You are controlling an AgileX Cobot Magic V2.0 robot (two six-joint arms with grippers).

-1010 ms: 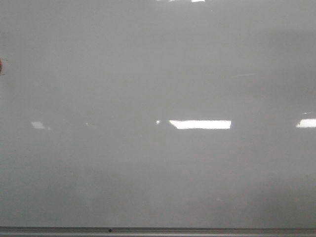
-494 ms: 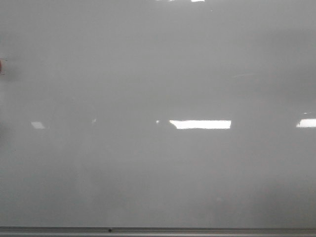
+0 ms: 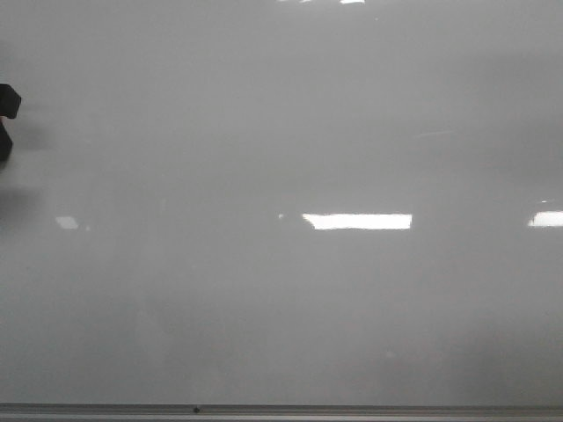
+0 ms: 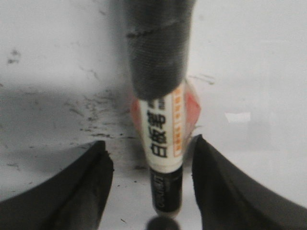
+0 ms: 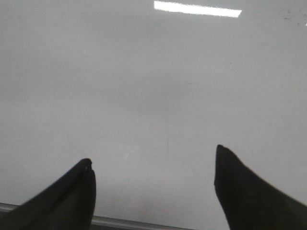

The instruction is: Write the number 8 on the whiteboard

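No figure on glossy grey whiteboard [image 3: 281, 132].

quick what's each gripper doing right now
Left gripper: closing on the marker against the whiteboard.
Right gripper: open, holding nothing.

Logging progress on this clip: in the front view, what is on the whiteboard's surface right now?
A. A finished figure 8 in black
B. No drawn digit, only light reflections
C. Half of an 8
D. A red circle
B. The whiteboard shows only bright rectangular reflections and no 8 stroke in the front view; the left gripper has the marker between its fingers, and the right gripper is empty.
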